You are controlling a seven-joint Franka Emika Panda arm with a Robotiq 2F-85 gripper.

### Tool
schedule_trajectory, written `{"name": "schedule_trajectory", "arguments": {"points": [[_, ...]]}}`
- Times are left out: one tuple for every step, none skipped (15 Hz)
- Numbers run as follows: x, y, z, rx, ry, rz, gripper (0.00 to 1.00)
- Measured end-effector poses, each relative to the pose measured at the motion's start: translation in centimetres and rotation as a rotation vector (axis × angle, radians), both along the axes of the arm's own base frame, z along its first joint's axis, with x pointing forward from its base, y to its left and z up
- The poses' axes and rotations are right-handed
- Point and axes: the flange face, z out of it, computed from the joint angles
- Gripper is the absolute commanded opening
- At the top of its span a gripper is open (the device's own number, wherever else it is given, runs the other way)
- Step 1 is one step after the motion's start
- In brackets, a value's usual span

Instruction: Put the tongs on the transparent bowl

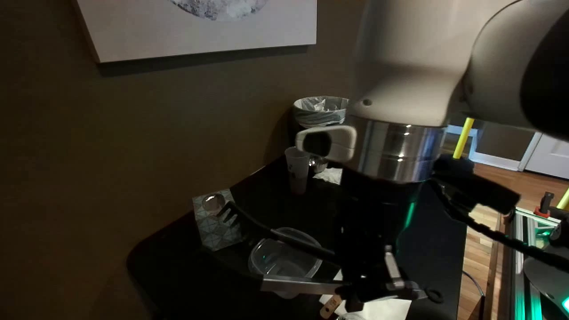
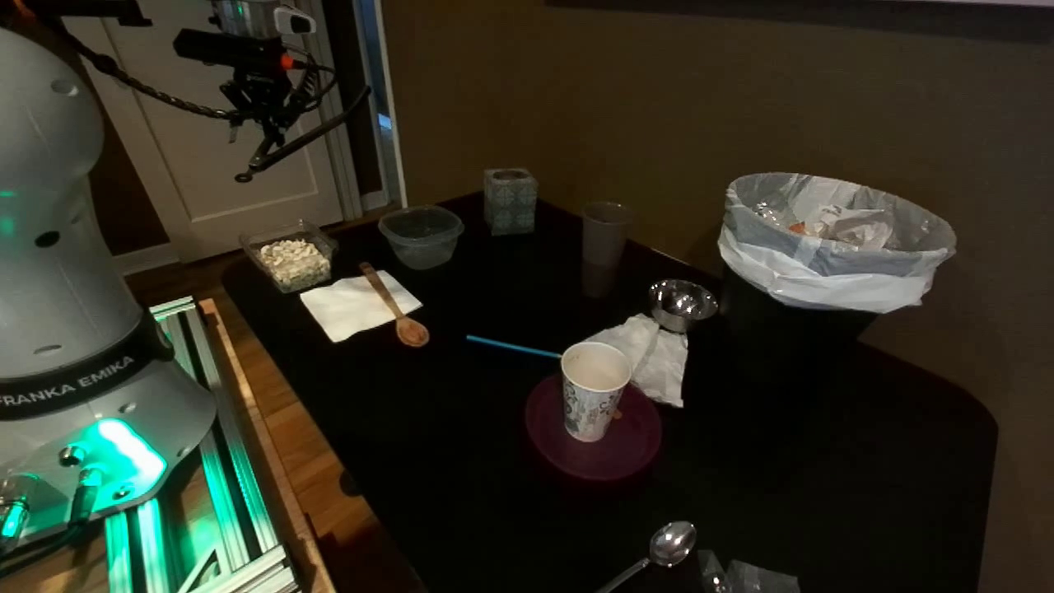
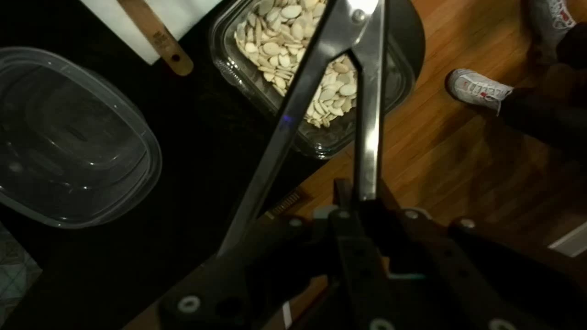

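Tongs (image 3: 285, 121): up in the air in your gripper (image 3: 365, 201), well above the table (image 2: 461, 461) and apart from the transparent bowl (image 2: 422, 251); they open in a narrow V, and in your wrist view the joined end crosses over the seed container (image 3: 257, 98).
Jaws: pinching one metal arm of the tongs, while the free arm slants away outside them.
Forked tip (image 1: 235, 211): dark, in front of the patterned box (image 2: 510, 202) as you see it in an exterior view.
Transparent bowl: upright on the table, between the seed container and the patterned box in an exterior view.
Seed container: clear, squarish, with pale seeds (image 3: 270, 48) in it, near the table's edge.
Napkin (image 2: 346, 317): white, flat, just beside the seed container; the wooden spoon (image 2: 383, 288) lies across it, both ends reaching past its edges.
Purple plate (image 2: 547, 445): bears a printed paper cup (image 2: 591, 399), upright; a blue straw (image 2: 512, 346) points at the cup, and you cannot tell whether they touch.
Bin (image 2: 823, 284): white-lined, rubbish inside; near it you have a shiny metal bowl (image 2: 682, 306), crumpled paper (image 2: 655, 362) and a tall cup (image 2: 605, 247).
Metal spoon (image 2: 673, 543): well apart from your tongs, its handle running out of view.
Floor (image 3: 458, 169): wooden, with white shoes (image 3: 479, 89) on it.
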Motion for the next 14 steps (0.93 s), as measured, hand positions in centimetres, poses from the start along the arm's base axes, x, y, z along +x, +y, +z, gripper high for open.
{"name": "schedule_trajectory", "arguments": {"points": [[1.3,0.5,-0.7,-0.016,-0.003,0.008,0.03],[2.8,0.9,-1.4,-0.031,-0.005,0.010,0.03],[4.5,1.1,-2.1,-0.038,-0.003,0.006,0.03],[6.3,1.2,-2.7,-0.036,0.005,-0.009,0.03],[8.0,1.2,-3.2,-0.029,0.016,-0.031,0.13],[9.7,1.1,-3.6,-0.021,0.026,-0.052,0.13],[11.0,1.0,-4.0,-0.015,0.034,-0.068,0.13],[11.8,0.9,-4.3,-0.012,0.041,-0.077,0.13],[12.2,0.9,-4.4,-0.010,0.045,-0.081,0.13],[12.3,1.1,-4.5,-0.010,0.047,-0.080,0.13],[12.2,1.2,-4.4,-0.009,0.047,-0.078,0.13],[12.2,1.3,-4.4,-0.008,0.046,-0.076,0.13],[12.1,1.3,-4.4,-0.008,0.047,-0.075,0.13],[12.1,1.3,-4.4,-0.008,0.047,-0.075,0.13]]}}
